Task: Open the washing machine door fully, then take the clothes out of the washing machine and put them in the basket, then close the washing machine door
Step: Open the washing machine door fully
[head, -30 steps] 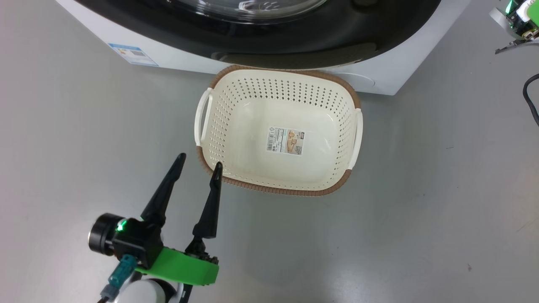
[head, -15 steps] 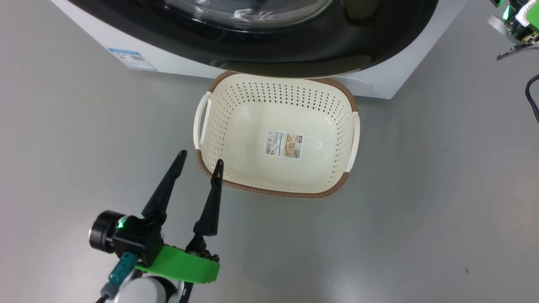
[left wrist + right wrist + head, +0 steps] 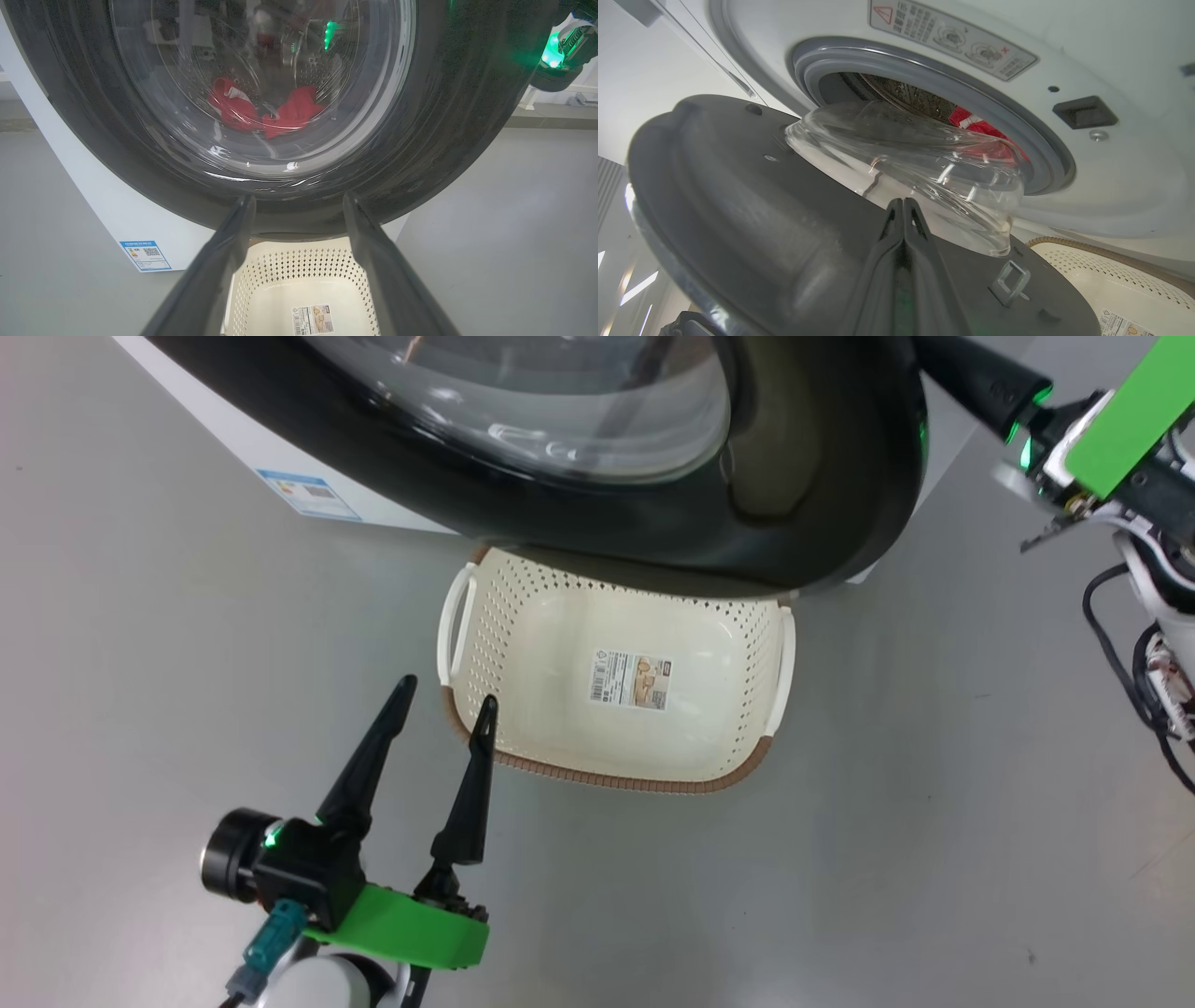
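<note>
The washing machine door (image 3: 822, 476) stands partly open, its black rim hanging over the far side of the basket (image 3: 597, 775). My right gripper (image 3: 990, 383) reaches behind the rim's right edge. In the right wrist view its fingers (image 3: 903, 205) are shut together, tips against the door's dark inner face (image 3: 738, 210) below the glass bowl. Red clothes (image 3: 980, 128) lie in the drum of the washing machine (image 3: 1111, 163) and show through the glass (image 3: 280, 112). My left gripper (image 3: 444, 693) stands open by the basket's near left corner, holding nothing.
Grey floor surrounds the basket, which has only a label sticker (image 3: 632, 679) inside. A blue label (image 3: 308, 495) marks the machine's lower front. Black cables (image 3: 1120, 644) hang from my right arm at the right edge.
The door has swung outward and now covers the basket's far rim. My right gripper has come into the head view at the upper right. The left gripper has stayed put.
</note>
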Motion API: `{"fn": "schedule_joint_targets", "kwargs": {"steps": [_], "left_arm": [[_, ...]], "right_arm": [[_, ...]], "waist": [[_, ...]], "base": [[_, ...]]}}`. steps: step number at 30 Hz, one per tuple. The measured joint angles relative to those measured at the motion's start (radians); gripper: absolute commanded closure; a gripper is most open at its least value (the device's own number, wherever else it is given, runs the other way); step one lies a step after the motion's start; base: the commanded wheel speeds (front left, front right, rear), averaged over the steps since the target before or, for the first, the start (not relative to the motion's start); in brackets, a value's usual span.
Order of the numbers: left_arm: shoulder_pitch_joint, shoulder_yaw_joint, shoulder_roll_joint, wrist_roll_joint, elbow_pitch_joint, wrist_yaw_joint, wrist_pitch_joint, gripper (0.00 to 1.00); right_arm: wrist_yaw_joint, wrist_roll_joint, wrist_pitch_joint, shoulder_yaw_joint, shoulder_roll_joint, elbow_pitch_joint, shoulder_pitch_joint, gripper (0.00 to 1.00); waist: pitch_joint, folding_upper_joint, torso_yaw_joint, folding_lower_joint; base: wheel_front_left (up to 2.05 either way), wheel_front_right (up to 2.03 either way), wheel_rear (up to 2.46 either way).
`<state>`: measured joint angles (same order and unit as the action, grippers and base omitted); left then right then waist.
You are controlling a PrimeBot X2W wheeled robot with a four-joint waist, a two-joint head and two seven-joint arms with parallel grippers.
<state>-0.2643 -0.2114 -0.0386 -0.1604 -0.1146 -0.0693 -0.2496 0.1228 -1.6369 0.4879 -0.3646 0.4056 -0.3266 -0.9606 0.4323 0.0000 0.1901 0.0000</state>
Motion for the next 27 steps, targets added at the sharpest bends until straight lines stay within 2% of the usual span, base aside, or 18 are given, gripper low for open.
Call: {"fn": "schedule_joint_targets", "kwargs": {"steps": [27], "left_arm": [[0.067, 0.022, 0.000, 0.001, 0.007, 0.000, 0.000, 0.00]], "right_arm": [[0.000, 0.019, 0.116, -0.033, -0.044, 0.148, 0.206, 1.00]], "waist": [[-0.094, 0.0000, -0.015, 0.0000]], "base": [[0.00, 0.00, 0.00]]}}
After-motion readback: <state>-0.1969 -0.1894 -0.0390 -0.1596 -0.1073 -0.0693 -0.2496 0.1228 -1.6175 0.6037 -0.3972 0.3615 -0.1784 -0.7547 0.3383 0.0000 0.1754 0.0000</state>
